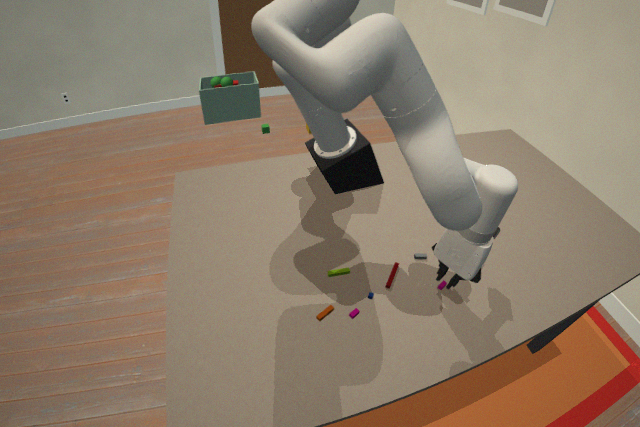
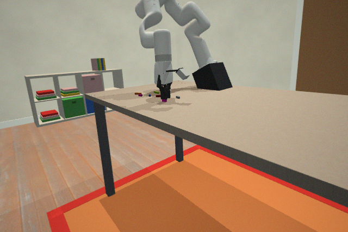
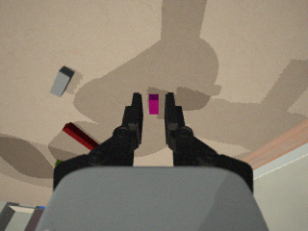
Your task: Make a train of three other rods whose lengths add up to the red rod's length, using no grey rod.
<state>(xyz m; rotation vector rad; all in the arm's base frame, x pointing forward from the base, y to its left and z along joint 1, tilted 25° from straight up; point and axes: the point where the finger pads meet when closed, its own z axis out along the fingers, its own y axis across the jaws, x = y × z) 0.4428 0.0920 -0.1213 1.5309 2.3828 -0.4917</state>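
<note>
Your gripper (image 3: 153,107) hangs low over the table (image 1: 542,195), fingers pointing down, near the front edge on the side away from the shelf (image 2: 30,90). Its jaws stand partly parted, a narrow gap between them, and nothing is in that gap: it grips no rod.

The nearest rod is a magenta one (image 3: 153,103). In the wrist view you see it lying flat on the table, framed in the slot between the two fingertips, its long side running along the slot. From the top view the same rod (image 1: 442,285) sits just beside the fingertips, and in the exterior view it (image 2: 163,100) shows at the foot of the fingers. How much height separates the tips from it you cannot tell.

The red rod (image 1: 391,275) lies apart from the gripper, toward the table's middle, and the grey rod (image 1: 420,255) sits near the gripper on the base's (image 1: 361,179) side. Farther off you find the lime rod (image 1: 338,271), the small blue rod (image 1: 370,295), a second magenta rod (image 1: 354,313) and the orange rod (image 1: 324,312). All of these lie scattered, none touching another, and no two lie end to end.
</note>
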